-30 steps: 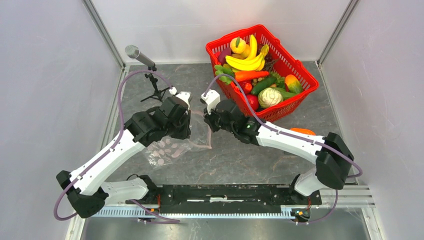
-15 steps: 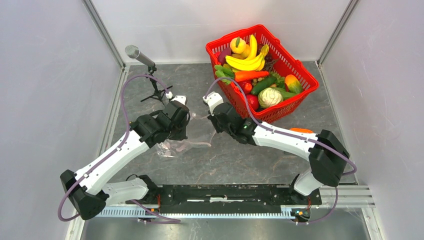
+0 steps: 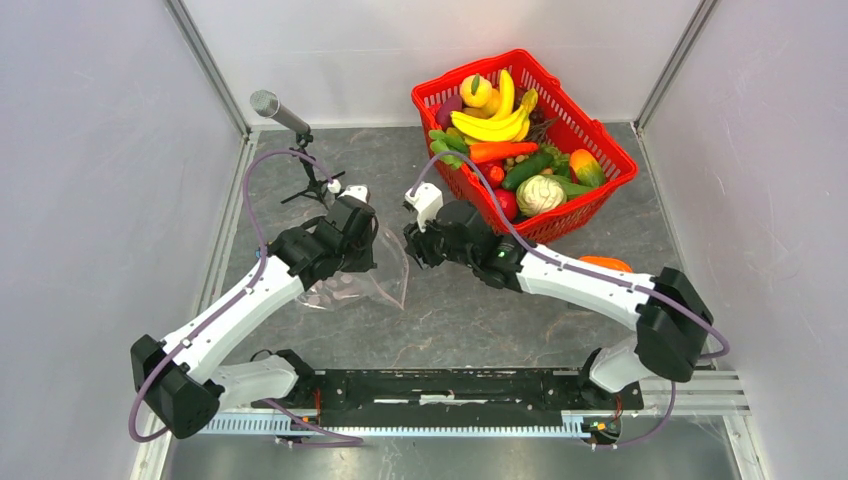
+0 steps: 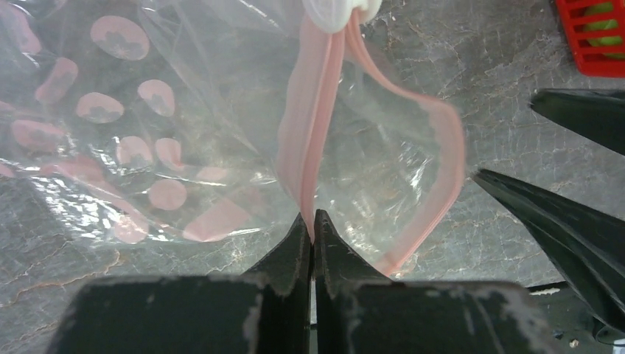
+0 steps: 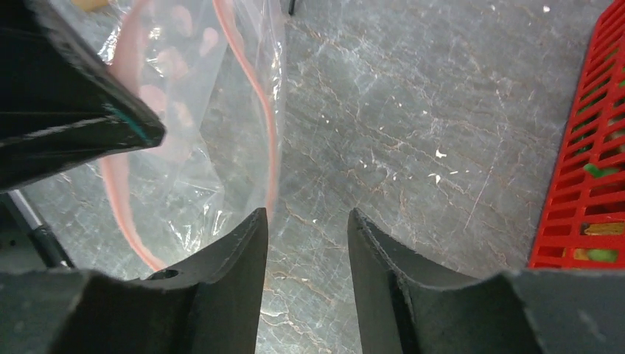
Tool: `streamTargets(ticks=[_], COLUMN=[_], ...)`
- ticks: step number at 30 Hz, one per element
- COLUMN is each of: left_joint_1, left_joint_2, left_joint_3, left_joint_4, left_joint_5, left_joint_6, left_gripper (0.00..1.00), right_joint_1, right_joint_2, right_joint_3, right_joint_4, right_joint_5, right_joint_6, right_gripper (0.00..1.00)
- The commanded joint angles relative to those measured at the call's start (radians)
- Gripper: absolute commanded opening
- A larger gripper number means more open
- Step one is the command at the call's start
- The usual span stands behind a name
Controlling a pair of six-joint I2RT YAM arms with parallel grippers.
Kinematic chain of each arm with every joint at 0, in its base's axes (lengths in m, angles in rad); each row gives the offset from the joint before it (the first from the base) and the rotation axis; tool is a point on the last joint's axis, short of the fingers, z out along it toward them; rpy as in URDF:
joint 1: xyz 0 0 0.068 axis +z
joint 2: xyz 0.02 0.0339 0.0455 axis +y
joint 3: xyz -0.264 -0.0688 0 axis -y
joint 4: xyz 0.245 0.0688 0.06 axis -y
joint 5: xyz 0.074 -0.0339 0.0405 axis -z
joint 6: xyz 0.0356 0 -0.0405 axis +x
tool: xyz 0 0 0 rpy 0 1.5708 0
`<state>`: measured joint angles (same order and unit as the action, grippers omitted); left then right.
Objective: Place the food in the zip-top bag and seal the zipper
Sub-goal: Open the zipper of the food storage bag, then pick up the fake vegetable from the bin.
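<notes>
Zip-top bag [image 3: 385, 285] lying on the table [image 3: 480, 320] between the arms, mouth gaping toward the right one.
The left gripper [image 4: 312, 221] is pinching the pink zipper [image 4: 313, 133], which is running straight away from its wrist. The right gripper [image 5: 306, 221], clamped a second ago, is now standing parted and empty beside the rim. The bag is bunching closer under the left wrist.

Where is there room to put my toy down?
Free: the bare table between the zip-top bag and the black rail, and the strip between the microphone stand and the red basket. Crowded: around the bag, where the left tool and right tool sit.
</notes>
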<state>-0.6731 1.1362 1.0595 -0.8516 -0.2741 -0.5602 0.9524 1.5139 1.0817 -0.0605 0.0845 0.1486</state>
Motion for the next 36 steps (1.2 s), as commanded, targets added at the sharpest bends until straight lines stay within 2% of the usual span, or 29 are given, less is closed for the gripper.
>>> streamTargets(ticks=[1, 3, 6, 7, 11, 14, 17, 24, 27, 32, 34, 36], left_joint_1=[0.020, 0.021, 0.021, 0.021, 0.021, 0.021, 0.021, 0.021, 0.021, 0.021, 0.021, 0.021], left_joint_2=[-0.021, -0.022, -0.023, -0.025, -0.037, -0.041, -0.043, -0.052, -0.062, -0.069, -0.071, -0.074], left_joint_3=[-0.011, -0.016, -0.018, -0.019, -0.032, -0.044, -0.049, -0.053, -0.055, -0.050, -0.050, -0.049], left_joint_4=[0.079, 0.091, 0.099, 0.103, 0.120, 0.131, 0.137, 0.141, 0.146, 0.146, 0.146, 0.146], left_joint_5=[0.032, 0.046, 0.050, 0.056, 0.071, 0.083, 0.096, 0.105, 0.104, 0.110, 0.111, 0.114], left_joint_6=[0.011, 0.022, 0.024, 0.025, 0.029, 0.029, 0.032, 0.040, 0.045, 0.056, 0.055, 0.058], left_gripper=[0.02, 0.02, 0.02, 0.02, 0.02, 0.02, 0.02, 0.02, 0.02, 0.02, 0.02, 0.02], right_joint_1=[-0.005, -0.006, -0.007, -0.006, -0.015, -0.052, -0.130, -0.331, -0.428, -0.565, -0.607, -0.636], right_joint_2=[-0.093, -0.137, -0.216, -0.242, -0.347, -0.387, -0.395, -0.367, -0.329, -0.266, -0.245, -0.218], right_joint_3=[0.000, -0.021, -0.051, -0.058, -0.053, -0.017, 0.040, 0.135, 0.151, 0.159, 0.153, 0.163], right_joint_4=[0.043, 0.053, 0.092, 0.094, 0.074, 0.050, -0.013, -0.138, -0.191, -0.252, -0.262, -0.288], right_joint_5=[-0.036, -0.046, -0.026, -0.003, 0.205, 0.363, 0.420, 0.404, 0.324, 0.172, 0.107, 0.081], right_joint_6=[-0.008, 0.000, 0.005, -0.005, -0.060, -0.097, -0.118, -0.114, -0.103, -0.105, -0.117, -0.123], right_gripper=[0.49, 0.49, 0.59, 0.59, 0.66, 0.66, 0.67, 0.77, 0.77, 0.89, 0.98, 0.98])
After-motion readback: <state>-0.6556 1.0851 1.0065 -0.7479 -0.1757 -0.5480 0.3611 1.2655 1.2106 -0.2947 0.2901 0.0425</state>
